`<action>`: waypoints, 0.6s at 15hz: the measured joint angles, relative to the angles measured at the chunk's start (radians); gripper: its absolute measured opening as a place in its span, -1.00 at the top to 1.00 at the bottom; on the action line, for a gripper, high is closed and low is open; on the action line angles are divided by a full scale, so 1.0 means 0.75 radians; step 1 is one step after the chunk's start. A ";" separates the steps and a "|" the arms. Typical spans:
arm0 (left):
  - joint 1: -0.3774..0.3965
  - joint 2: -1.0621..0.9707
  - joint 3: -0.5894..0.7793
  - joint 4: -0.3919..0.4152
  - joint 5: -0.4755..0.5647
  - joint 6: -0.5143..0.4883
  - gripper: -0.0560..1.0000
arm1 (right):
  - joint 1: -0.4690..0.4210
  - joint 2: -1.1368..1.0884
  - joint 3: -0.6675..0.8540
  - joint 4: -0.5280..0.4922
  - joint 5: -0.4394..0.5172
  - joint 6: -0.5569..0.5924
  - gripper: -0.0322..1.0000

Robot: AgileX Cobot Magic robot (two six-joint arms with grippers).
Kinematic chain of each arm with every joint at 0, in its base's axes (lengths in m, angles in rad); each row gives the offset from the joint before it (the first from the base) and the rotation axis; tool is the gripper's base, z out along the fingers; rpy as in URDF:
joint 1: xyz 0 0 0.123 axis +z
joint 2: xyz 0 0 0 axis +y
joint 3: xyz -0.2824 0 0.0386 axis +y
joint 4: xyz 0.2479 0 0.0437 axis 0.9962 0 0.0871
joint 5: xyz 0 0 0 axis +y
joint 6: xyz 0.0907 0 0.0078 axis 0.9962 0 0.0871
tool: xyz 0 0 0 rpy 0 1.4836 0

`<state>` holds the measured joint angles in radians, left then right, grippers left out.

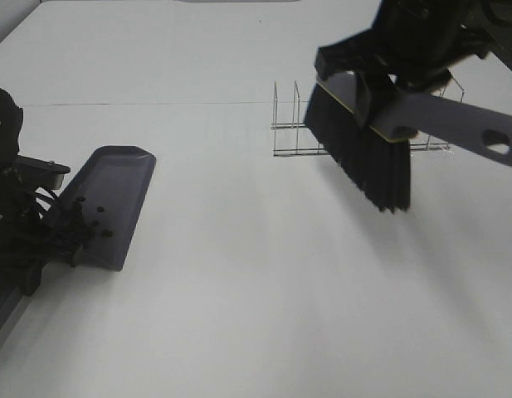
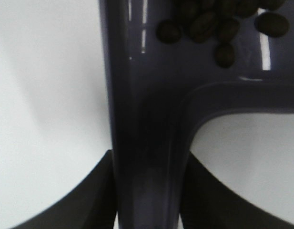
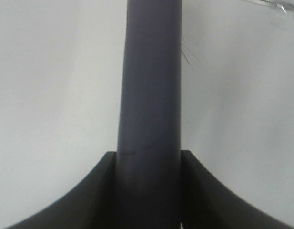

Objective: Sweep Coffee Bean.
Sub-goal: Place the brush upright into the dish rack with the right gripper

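Grips the dustpan [image 1: 114,178] handle in the closed left gripper [image 2: 149,162], coffee beans [image 2: 204,26] pooled inside. Holds the brush [image 1: 363,153] aloft in the clamped right gripper [image 3: 149,157], near the wire rack [image 1: 285,127]. Risks spilling beans on any pan tilt.

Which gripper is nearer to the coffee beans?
Left. The left gripper clamps the dustpan handle right beside the coffee beans; the right gripper holds the brush far across the table.
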<state>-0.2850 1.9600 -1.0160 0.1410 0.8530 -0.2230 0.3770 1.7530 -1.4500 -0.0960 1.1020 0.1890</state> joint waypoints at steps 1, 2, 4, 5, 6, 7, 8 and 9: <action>0.000 0.000 0.000 -0.011 0.000 -0.004 0.27 | -0.041 -0.032 0.109 -0.019 -0.040 0.033 0.24; 0.000 0.000 0.000 -0.021 0.000 -0.007 0.27 | -0.083 -0.044 0.197 -0.045 -0.067 0.069 0.24; 0.000 0.000 0.000 -0.044 -0.003 -0.009 0.27 | -0.153 -0.047 0.309 -0.115 -0.120 0.161 0.24; 0.000 0.000 0.000 -0.067 -0.015 -0.011 0.27 | -0.168 -0.047 0.329 -0.149 -0.181 0.219 0.24; 0.000 0.001 0.000 -0.084 -0.027 -0.011 0.27 | -0.169 -0.047 0.331 -0.167 -0.248 0.241 0.24; 0.000 0.001 0.000 -0.109 -0.036 -0.011 0.27 | -0.169 -0.047 0.331 -0.177 -0.296 0.260 0.24; 0.000 0.004 0.000 -0.133 -0.036 -0.011 0.27 | -0.169 -0.039 0.331 -0.187 -0.328 0.277 0.24; 0.000 0.004 0.000 -0.140 -0.037 -0.011 0.27 | -0.169 -0.029 0.331 -0.193 -0.341 0.289 0.24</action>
<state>-0.2850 1.9630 -1.0160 0.0360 0.8250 -0.2310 0.2500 1.7310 -1.2020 -0.2410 0.8460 0.4060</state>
